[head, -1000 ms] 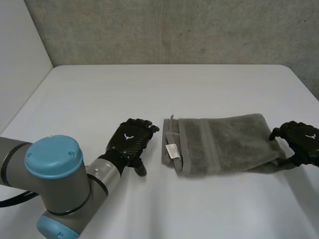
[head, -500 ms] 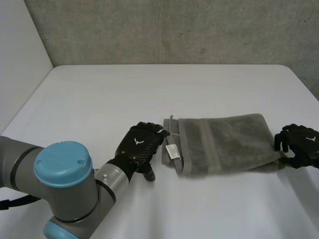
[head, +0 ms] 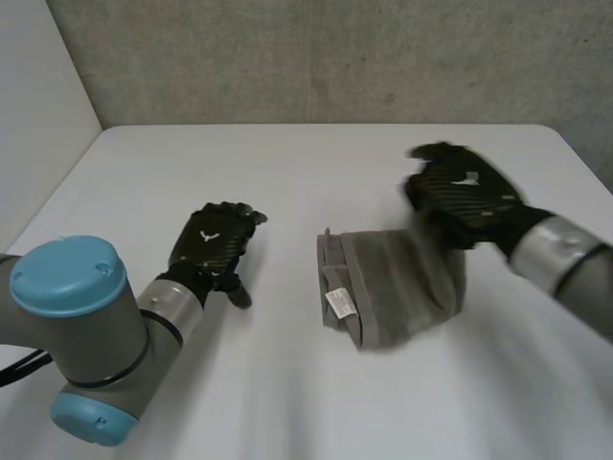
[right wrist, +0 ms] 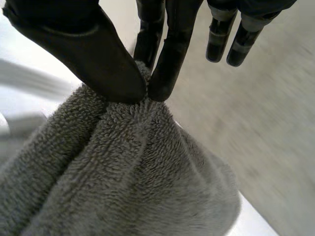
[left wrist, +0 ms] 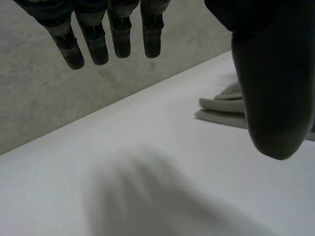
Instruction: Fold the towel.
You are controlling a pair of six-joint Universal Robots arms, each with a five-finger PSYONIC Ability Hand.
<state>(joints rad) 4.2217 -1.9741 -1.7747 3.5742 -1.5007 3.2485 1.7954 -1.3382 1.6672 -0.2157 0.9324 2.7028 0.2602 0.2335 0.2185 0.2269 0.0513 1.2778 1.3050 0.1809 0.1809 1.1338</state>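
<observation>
White table (head: 316, 158) runs back to a grey concrete wall (head: 316, 57). Our right hand (head: 462, 195) pinches the grey towel (head: 395, 287) between thumb and fingers, lifting one end above the heap. Our left hand (head: 213, 247) hovers with straight fingers, empty, well apart from the towel's tagged edge.

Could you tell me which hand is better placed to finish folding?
Right hand: it pinches the towel by one end, lifted over the rest. The left hand is open, apart from it.

White table (head: 287, 163), grey towel (head: 383, 297) lying bunched near its middle, white label (head: 336, 303) showing
</observation>
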